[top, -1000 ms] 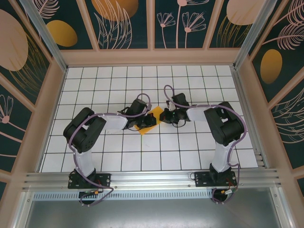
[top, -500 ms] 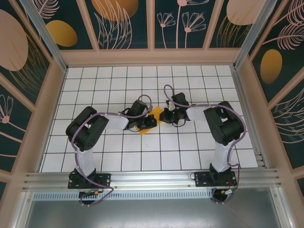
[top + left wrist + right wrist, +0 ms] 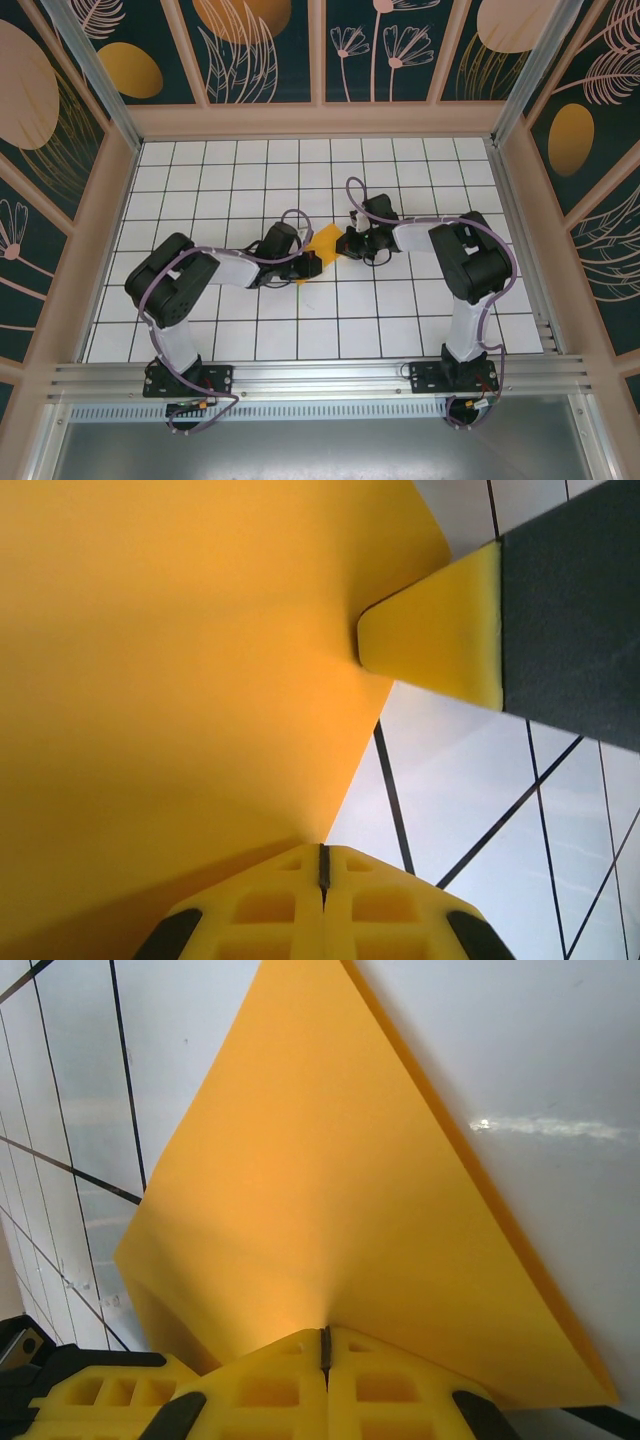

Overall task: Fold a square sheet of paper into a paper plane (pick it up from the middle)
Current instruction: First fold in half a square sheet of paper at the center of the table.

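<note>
1. The sheet (image 3: 326, 242) is plain orange-yellow paper. It sits as a small pointed shape near the middle of the table (image 3: 200, 180), between the two grippers. In the right wrist view it looks like a triangle tapering to a point away from the camera, and its right edge looks doubled.
2. The left gripper (image 3: 311, 266) has its jaws closed. In its own wrist view the sheet's edge runs straight into the seam between the pads, and it is sliding along the paper, pressing the fold.
3. The right gripper (image 3: 346, 243) is closed on the sheet, which fans out from its fingertips in the right wrist view. One of its fingers (image 3: 432, 630) meets the sheet's far edge.
4. The grippers face each other closely across the paper. Bare grid squares lie open on every side, out to the wooden frame (image 3: 320, 120).
5. The table is white with black grid lines. Dark floral panels (image 3: 260, 50) wall it in, and a metal rail (image 3: 320, 375) runs along the near edge.
</note>
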`<state>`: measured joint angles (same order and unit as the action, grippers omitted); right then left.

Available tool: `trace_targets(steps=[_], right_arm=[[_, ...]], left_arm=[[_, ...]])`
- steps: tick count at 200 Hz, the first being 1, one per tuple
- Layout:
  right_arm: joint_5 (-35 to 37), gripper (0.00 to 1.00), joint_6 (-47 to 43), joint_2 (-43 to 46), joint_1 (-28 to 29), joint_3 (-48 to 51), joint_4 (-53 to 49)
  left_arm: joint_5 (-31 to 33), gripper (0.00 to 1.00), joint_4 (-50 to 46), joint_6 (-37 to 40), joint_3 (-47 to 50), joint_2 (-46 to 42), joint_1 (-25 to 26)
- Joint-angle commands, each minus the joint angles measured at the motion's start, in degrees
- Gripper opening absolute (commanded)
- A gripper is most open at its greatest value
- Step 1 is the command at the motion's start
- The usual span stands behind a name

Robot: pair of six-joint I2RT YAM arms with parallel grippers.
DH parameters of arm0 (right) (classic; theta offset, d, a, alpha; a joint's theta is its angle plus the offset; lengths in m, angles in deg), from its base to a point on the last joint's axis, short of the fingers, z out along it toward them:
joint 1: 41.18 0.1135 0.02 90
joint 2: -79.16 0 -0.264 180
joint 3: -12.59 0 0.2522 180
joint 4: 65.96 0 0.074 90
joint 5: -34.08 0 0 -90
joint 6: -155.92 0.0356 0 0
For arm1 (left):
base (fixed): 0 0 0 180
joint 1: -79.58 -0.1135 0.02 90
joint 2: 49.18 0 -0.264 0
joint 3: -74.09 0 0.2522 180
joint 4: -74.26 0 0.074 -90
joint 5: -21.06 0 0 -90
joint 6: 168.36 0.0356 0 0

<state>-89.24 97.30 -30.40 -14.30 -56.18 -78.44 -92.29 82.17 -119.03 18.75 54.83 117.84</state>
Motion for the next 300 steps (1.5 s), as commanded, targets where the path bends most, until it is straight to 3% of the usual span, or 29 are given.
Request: trace_targets(steps=[1, 217, 280, 300], right_arm=[[11.3, 0.00, -2.1, -6.3, -1.2, 2.7, -8.9], [12.3, 0.00, -2.3, -7.1, -1.8, 3.0, -9.5], [11.3, 0.00, -2.5, -6.0, -1.8, 1.9, -10.0], [10.4, 0.00, -3.0, -4.0, -1.6, -0.3, -10.4]], left_arm=[[0.8, 0.00, -10.3, 2.1, 3.9, 0.0, 0.2], [2.1, 0.00, -10.5, 1.4, 16.7, -8.8, 0.2], [3.2, 0.00, -13.8, 1.1, 13.2, -12.3, 0.2], [7.1, 0.00, -15.6, -0.2, 9.1, -15.6, 0.2]])
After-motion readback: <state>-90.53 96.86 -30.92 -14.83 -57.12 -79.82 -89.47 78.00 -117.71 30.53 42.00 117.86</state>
